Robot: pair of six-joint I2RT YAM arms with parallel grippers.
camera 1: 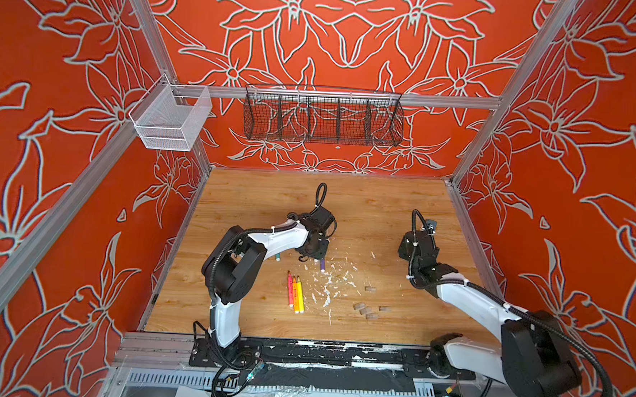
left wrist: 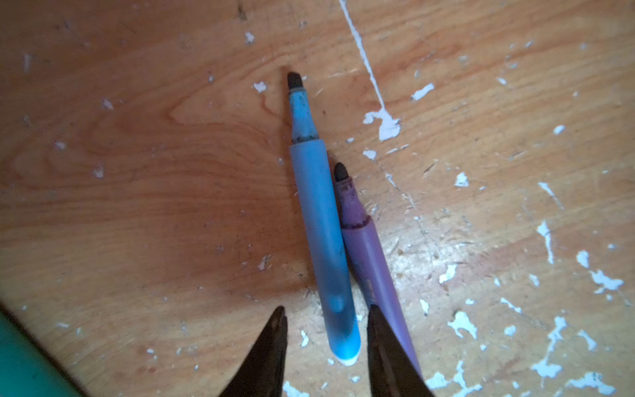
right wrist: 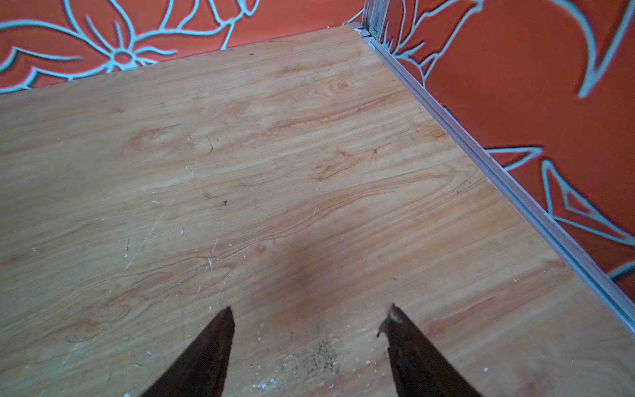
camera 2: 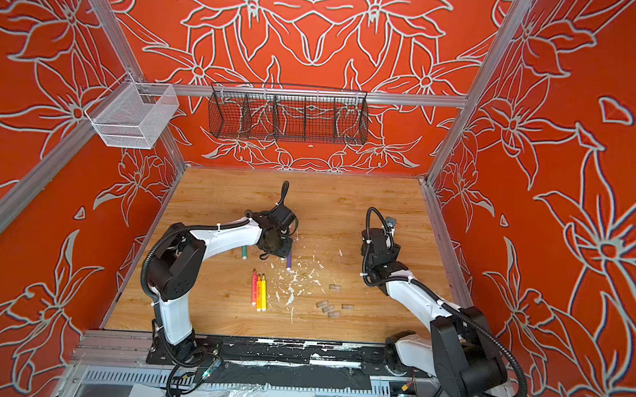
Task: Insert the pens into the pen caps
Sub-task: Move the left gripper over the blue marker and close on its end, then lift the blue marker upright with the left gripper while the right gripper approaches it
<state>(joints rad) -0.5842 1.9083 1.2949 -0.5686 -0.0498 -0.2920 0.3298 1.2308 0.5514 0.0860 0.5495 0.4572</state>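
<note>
Blue pen: on the table, white end between the parted, unclamped jaws of my left gripper, long axis running straight ahead of it, purple pen touching alongside, my right gripper well apart.

In both top views you see only the lower end of the purple pen; the left gripper covers the rest, and the left arm hides most of the green pen. The pen caps are probably too small to tell their open ends.
</note>
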